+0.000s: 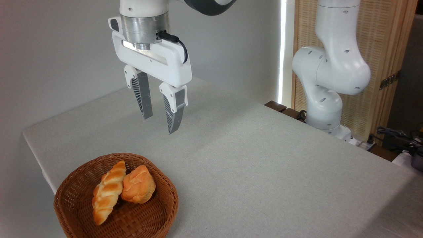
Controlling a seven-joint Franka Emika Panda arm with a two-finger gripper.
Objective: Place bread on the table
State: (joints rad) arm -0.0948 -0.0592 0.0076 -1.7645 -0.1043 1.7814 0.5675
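Basket [69, 211] holds bread [138, 184]; no writing legible.

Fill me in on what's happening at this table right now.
A white robot arm hangs its tool open and empty above the grey-beige table. Nothing has been picked up yet. The bread, a plump orange bun, lies in the wicker basket at the near left corner, touching a long braided loaf beside it. The tool sits above and behind the basket, well clear of both.
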